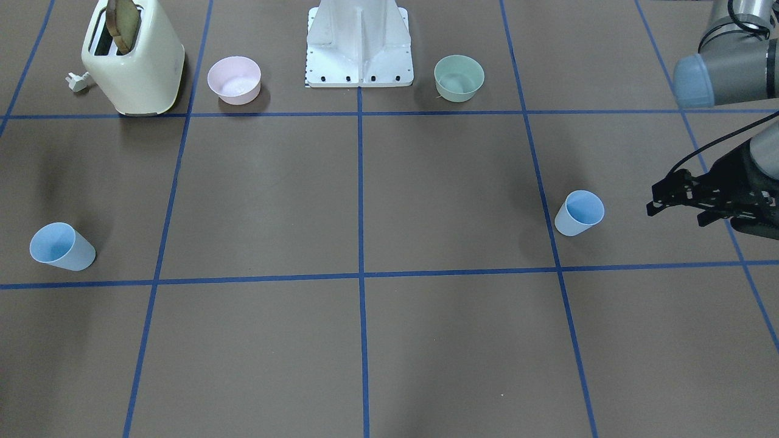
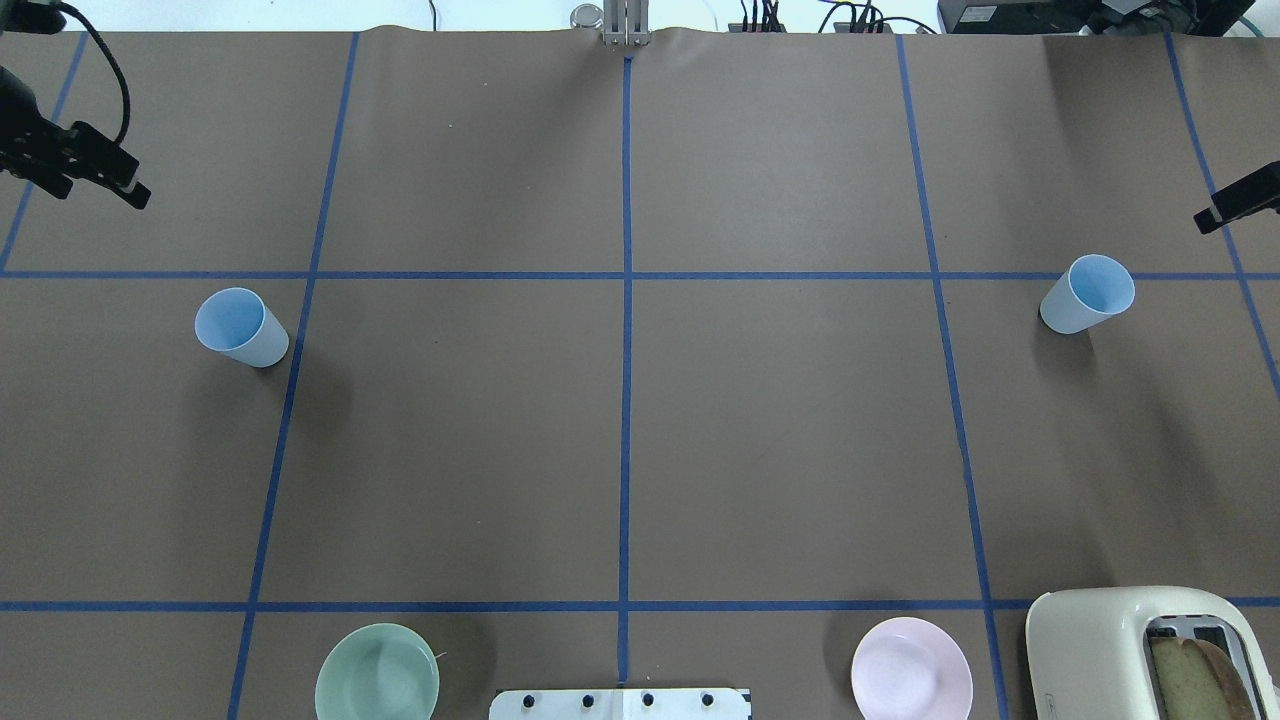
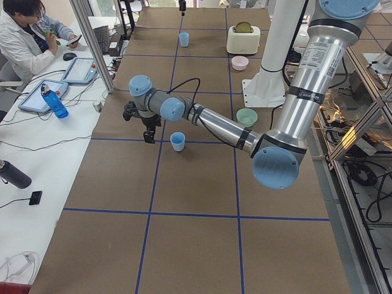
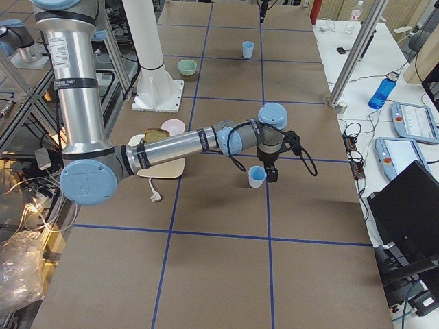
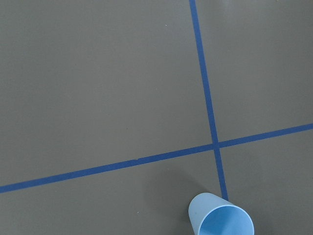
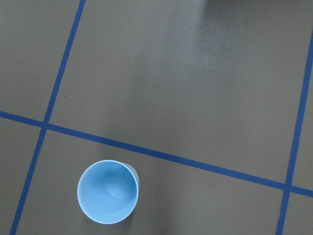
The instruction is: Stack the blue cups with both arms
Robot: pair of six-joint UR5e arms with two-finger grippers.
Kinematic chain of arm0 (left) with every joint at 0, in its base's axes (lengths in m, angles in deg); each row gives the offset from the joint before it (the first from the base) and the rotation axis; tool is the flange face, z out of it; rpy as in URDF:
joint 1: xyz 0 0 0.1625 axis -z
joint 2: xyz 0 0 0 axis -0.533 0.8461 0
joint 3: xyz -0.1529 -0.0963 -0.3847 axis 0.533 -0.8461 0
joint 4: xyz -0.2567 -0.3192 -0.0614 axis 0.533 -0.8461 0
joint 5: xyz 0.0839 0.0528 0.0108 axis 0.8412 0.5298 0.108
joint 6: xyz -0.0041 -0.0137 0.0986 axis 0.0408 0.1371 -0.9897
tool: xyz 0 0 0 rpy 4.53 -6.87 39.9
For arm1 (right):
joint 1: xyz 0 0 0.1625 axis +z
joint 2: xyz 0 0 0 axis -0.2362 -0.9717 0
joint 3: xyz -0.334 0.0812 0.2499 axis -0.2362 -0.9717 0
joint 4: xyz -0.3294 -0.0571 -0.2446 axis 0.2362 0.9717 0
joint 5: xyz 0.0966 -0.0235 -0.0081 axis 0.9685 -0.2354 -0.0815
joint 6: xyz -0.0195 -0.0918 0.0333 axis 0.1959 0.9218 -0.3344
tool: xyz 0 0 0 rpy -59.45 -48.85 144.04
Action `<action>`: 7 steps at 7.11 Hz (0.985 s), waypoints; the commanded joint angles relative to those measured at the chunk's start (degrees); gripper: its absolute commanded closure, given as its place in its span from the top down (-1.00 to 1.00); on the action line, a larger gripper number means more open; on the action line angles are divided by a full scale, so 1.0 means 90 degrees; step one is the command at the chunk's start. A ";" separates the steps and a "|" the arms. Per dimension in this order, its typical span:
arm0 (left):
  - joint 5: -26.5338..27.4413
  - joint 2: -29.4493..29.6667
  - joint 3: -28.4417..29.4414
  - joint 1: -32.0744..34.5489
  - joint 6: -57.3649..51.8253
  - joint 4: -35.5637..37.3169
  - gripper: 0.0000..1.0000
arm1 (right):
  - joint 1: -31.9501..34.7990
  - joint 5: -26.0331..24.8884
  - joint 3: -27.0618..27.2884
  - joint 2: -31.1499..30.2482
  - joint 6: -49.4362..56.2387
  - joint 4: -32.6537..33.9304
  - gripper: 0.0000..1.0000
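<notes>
Near the spread, empty left tool stands one pale-blue tapered plastic cup, its twin near the right tool, also spread and empty. Both look light, thin-walled and slippery, so pinch one wall at the rim, gently.

No text, brand, number or sign could be read in any view.
- Left arm: white label with dark print sat on upright tube, left side view. Print too small to read.
- Right arm: same kind of label on upright tube, right side view. Print also illegible.
- Tablet on side desk: screen content too small to make out.
</notes>
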 commanded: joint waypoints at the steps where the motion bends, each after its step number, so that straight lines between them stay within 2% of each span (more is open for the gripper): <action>1: 0.0495 -0.0462 0.0105 -0.0646 0.1021 -0.1361 0.94 | -0.0283 -0.0065 -0.0048 0.0084 -0.0005 0.0001 0.98; 2: 0.0515 -0.0473 0.0106 -0.1123 0.1695 -0.1708 0.93 | -0.0283 -0.0065 -0.0067 0.0074 -0.0005 -0.0008 0.98; 5: 0.0457 -0.0629 0.0106 -0.1332 0.1907 -0.2004 0.86 | -0.0283 -0.0046 -0.0048 0.0015 -0.0015 -0.0018 0.97; 6: 0.0447 -0.0678 0.0116 -0.1332 0.1887 -0.2005 0.75 | -0.0292 -0.0055 -0.0048 0.0015 -0.0005 -0.0018 0.97; 7: 0.0447 -0.0678 0.0135 -0.1332 0.1858 -0.2014 0.53 | -0.0292 -0.0056 -0.0048 -0.0004 -0.0005 -0.0018 0.97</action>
